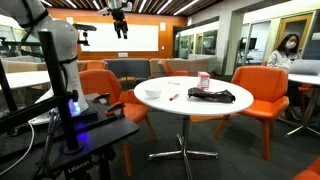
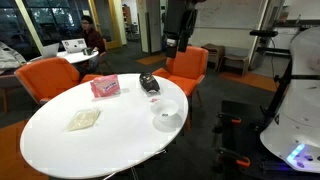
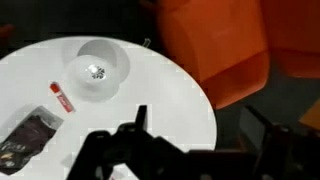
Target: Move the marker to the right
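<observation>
Red and thin, the marker (image 1: 172, 97) lies flat on the round white table (image 1: 190, 108). In an exterior view it sits between the white bowl (image 1: 152, 92) on its left and the black pouch (image 1: 212, 95) on its right, apart from both. A pink-and-white box (image 1: 204, 80) stands just beyond the pouch, on the far side. The wrist view shows the same row from above: the bowl (image 3: 100, 68), then the marker (image 3: 62, 97) close by its rim, then the pouch (image 3: 25, 135) at the frame's edge. An orange chair (image 3: 230, 50) stands off the table's rim.

The gripper (image 1: 121, 30) hangs high over the scene, well apart from the table and from everything on it. In the wrist view its dark fingers (image 3: 138, 120) look spread wide with nothing between them, so it appears to be parted and empty, though the silhouette is dim.

As I judge it, none of the task is done. The marker has not been touched and rests near the table's middle. All of the work remains: descend over the marker, line the jaws across its thin body, close on it, carry it rightward past or short of the pouch, and let go.
</observation>
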{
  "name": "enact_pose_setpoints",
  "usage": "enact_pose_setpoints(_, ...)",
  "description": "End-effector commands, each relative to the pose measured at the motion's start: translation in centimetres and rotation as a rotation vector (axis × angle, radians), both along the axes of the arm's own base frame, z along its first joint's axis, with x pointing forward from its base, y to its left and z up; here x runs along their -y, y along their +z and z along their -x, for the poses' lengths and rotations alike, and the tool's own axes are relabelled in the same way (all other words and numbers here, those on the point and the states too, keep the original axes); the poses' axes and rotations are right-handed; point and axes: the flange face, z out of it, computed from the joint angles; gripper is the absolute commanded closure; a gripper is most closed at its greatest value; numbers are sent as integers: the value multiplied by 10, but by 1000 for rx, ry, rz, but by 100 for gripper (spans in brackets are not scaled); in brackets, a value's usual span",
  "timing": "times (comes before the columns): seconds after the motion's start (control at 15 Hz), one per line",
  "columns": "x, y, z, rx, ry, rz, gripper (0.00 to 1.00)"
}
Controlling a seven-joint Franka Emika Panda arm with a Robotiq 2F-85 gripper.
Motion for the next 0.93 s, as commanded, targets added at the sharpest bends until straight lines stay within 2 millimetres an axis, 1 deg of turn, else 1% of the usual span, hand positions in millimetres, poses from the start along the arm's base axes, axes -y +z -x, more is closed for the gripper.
enact_pose_setpoints(0.0, 0, 0, 0, -1, 0, 0, 0)
enact_pose_setpoints(0.33, 0, 0, 0, -1, 0, 0, 0)
enact_pose_setpoints(0.4, 2, 0, -3, 3, 11, 4, 0)
enact_pose_setpoints(0.53, 14, -2, -13, 18, -2, 11, 0)
enact_pose_setpoints(0.67, 37, -6, -29, 32, -4, 46, 0)
enact_pose_setpoints(0.8, 72, -19, -50, 8, 88, 106, 0)
enact_pose_setpoints(0.87, 93, -29, -62, -17, 115, 131, 0)
